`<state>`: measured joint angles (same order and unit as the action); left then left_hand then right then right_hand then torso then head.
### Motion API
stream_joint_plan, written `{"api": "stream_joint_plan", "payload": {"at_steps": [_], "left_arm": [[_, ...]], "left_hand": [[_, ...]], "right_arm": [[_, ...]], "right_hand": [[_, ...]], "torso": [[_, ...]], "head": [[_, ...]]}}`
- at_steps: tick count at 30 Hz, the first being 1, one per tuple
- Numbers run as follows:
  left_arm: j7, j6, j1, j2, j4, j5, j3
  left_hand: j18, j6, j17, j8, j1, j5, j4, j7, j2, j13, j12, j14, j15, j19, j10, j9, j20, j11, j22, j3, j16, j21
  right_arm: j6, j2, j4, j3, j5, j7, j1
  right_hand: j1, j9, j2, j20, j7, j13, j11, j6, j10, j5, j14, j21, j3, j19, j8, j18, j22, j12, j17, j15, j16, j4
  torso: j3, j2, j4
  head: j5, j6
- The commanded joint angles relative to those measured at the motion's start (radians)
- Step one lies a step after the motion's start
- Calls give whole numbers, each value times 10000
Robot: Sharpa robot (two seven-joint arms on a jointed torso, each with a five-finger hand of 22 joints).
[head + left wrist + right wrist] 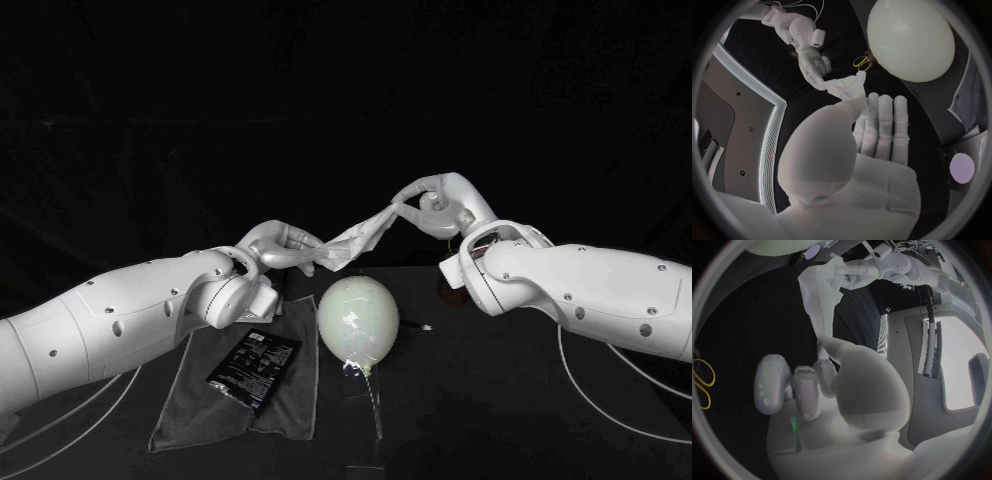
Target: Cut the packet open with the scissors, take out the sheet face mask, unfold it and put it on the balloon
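White sheet face mask [358,238] is hanging taut, apparently for unfolding | left hand [281,247] is pinching one end | right hand [430,202] is pinching the other | balloon [358,318] is lying below both hands

Black table [505,400]. Pale balloon [358,318] lies on it at centre, long axis pointing away from the robot, knot end nearest the robot. Dark grey cloth [195,400] is spread flat just beside the balloon, on the robot's left. Black packet [253,367] lies on the cloth, near the balloon's knot end. Yellow-handled scissors [861,62] lie just beside the balloon on its other side.
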<state>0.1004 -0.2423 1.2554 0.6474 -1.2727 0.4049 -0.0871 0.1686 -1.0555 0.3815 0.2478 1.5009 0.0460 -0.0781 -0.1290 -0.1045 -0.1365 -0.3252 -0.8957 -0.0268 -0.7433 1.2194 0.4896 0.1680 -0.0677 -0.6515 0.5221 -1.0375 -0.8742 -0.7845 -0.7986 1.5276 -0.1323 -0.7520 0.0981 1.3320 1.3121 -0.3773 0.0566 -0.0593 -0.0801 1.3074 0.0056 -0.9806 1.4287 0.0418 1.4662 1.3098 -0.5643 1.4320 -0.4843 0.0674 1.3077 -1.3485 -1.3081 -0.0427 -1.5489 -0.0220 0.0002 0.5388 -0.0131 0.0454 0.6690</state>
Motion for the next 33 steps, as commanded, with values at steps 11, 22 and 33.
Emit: {"api": "stream_joint_plan", "payload": {"at_steps": [11,22,33], "left_arm": [[-12,141,8,-8,-4,11,11],[-7,206,8,-11,76,54,11],[140,441,8,-106,370,445,12]], "left_hand": [[98,-66,14,77,-130,21,31,10,10,17,59,-33,25,72,152,427,-23,42,-29,103,7,-49],[98,-70,16,85,-149,22,55,11,0,23,69,-33,26,78,163,429,-23,43,-41,124,9,-62],[82,-32,20,88,-271,20,67,-1,9,48,116,-6,4,124,170,431,-4,26,-59,170,24,-66]], "right_arm": [[210,-4,-166,18,369,219,19],[538,-23,-221,22,573,290,30],[1845,8,-269,34,917,287,92]], "right_hand": [[74,-286,-57,-6,7,367,-6,-96,88,67,888,66,-55,58,-172,-113,1891,-28,-2241,-85,-34,-13],[68,-288,-54,-5,8,361,-7,-94,86,68,881,51,-65,50,-180,-110,1886,-18,-2222,-86,-24,-6],[62,-288,-59,-4,4,317,-5,-78,59,68,861,-19,-79,12,-180,-94,1865,29,-2174,-88,-1,-1]], "torso": [[0,3,3],[0,-5,4],[7,9,5]], "head": [[3,6],[12,5],[7,6]]}}
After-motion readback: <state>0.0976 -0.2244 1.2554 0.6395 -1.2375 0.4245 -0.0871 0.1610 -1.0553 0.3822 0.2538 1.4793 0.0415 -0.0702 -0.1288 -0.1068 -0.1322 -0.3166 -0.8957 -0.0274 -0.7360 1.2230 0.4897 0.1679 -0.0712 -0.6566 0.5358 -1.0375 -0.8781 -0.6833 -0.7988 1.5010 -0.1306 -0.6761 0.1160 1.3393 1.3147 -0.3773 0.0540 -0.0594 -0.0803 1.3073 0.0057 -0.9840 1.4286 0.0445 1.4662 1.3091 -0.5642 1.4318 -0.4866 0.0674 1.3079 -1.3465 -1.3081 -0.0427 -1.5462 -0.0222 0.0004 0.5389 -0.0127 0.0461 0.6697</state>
